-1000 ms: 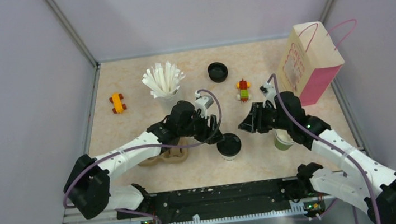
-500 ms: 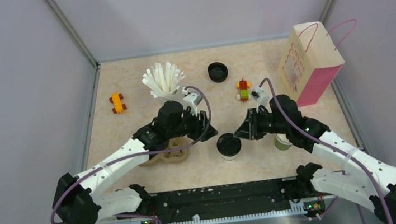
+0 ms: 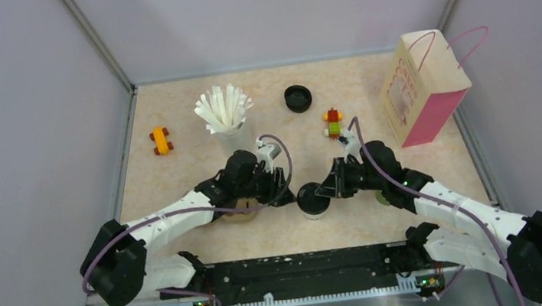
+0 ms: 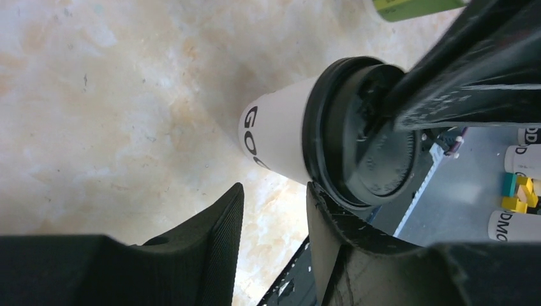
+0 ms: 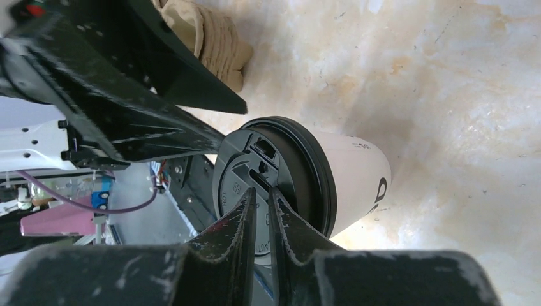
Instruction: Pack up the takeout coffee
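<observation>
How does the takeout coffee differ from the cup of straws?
The takeout coffee wears a black lid; the straw cup is open, filled with white straws. The coffee stands between the left gripper and right gripper; the straw cup stands farther back. Both are upright cups.

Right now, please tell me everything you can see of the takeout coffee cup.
The takeout coffee is a paper cup with a white side bearing black letters, closed by a round black lid. It stands upright on the beige table. The right gripper holds its nearly shut fingers over the lid; the left gripper is open beside its rim.
</observation>
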Available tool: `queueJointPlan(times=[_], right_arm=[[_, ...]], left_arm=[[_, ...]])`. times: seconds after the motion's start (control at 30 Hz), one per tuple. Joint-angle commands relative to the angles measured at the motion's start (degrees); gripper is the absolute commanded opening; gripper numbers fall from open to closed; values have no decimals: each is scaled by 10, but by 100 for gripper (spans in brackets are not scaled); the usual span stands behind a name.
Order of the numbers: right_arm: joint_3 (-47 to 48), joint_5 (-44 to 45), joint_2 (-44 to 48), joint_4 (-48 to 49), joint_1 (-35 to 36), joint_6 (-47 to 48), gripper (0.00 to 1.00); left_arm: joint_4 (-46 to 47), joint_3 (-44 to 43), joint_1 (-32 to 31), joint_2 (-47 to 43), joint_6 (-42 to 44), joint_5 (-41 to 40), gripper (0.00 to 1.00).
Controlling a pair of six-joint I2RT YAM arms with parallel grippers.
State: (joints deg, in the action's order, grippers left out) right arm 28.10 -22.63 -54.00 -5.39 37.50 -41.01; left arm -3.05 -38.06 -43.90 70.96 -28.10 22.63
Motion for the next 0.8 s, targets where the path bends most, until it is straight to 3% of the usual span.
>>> queueJointPlan(times=[0.0, 0.3, 0.43, 0.53, 0.63, 0.77], right_arm=[[-8, 0, 0, -15, 6, 1, 13], [120, -3, 33, -103, 7, 20, 19], [153, 28, 33, -154, 7, 46, 20], [159, 52, 26, -170, 7, 65, 22], [172, 88, 11, -192, 7, 94, 35], [193, 87, -21, -198, 5, 132, 42]], left_arm=[[35, 12, 2, 21, -6, 23, 46], [-71, -71, 2, -52, 35, -52, 52], [-66, -74, 2, -79, 45, -81, 55], [-56, -70, 2, -70, 39, -63, 56], [-39, -67, 2, -53, 32, -21, 58], [-11, -58, 2, -37, 25, 22, 61]])
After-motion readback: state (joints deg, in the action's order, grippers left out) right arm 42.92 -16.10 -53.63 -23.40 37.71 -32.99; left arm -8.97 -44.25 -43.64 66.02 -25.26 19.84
